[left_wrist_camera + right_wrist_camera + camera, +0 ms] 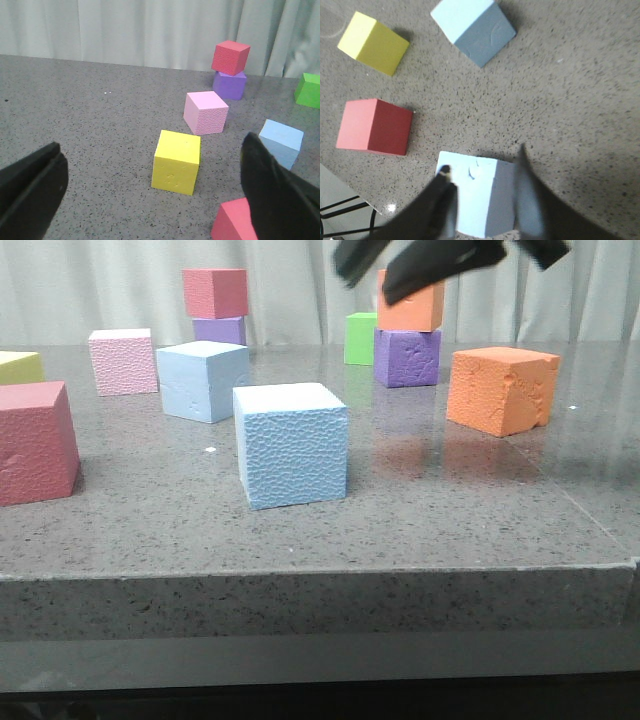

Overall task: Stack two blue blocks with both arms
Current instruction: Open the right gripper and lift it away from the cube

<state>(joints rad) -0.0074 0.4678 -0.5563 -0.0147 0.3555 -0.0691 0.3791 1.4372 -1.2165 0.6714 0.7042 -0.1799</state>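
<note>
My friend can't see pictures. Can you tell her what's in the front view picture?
A bumpy light blue block sits alone near the front of a grey speckled table, with a smooth light blue block behind it to the left. Red, pink, yellow, purple, green and orange blocks stand around them. A blurred black robot gripper hangs at the top.

The right gripper (420, 265) is a dark blur at the front view's top edge, hiding part of the orange block (412, 306) on the purple one. The red block (235, 220) is cut off below the left gripper's fingers (272, 192). The pebbled blue block (480, 195) is partly covered by blurred fingers (437, 205) in the right wrist view.
</note>
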